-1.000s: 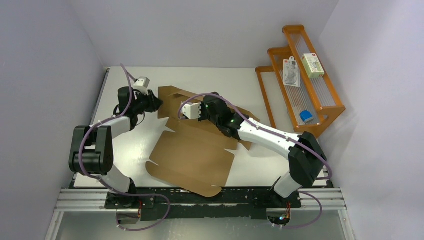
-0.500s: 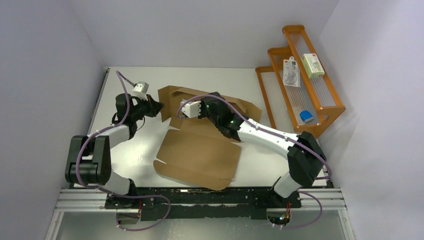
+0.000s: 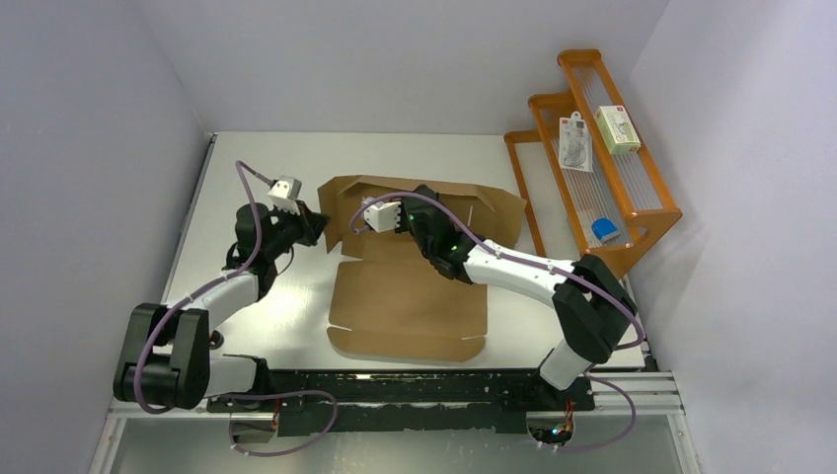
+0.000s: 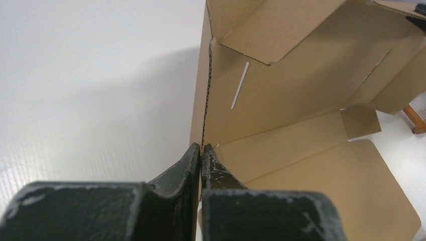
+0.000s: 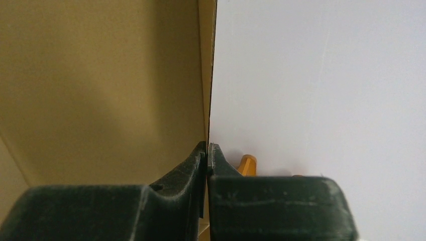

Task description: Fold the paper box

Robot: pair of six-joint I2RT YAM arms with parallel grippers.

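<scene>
**Position.** The paper box [image 3: 410, 301] lies mid-tabletop [image 3: 434, 148]. Its large front panel is flat and its rear section stands up as a wall along the far side.

**Grip state.** My left jaws are closed on the left end of that wall, pinching the bare corrugated edge well above the tabletop. My right jaws are closed on an edge of the same raised section, just to the right of the left jaws. The wrist view shows cardboard on one side of the pinch and open space on the other.

**Handling, as I judge it.**
- The sheet is light and will slide on the smooth tabletop unless one grip anchors it.
- It is stiff within each panel and should bend cleanly only along the scored lines — force applied elsewhere will kink it.
- A pinched edge crushes or tears easily, so keep the pressure moderate.
- Take hold on a full panel edge close to a crease, not on the small tabs.
- Move both grips together, or the wall twists.
</scene>
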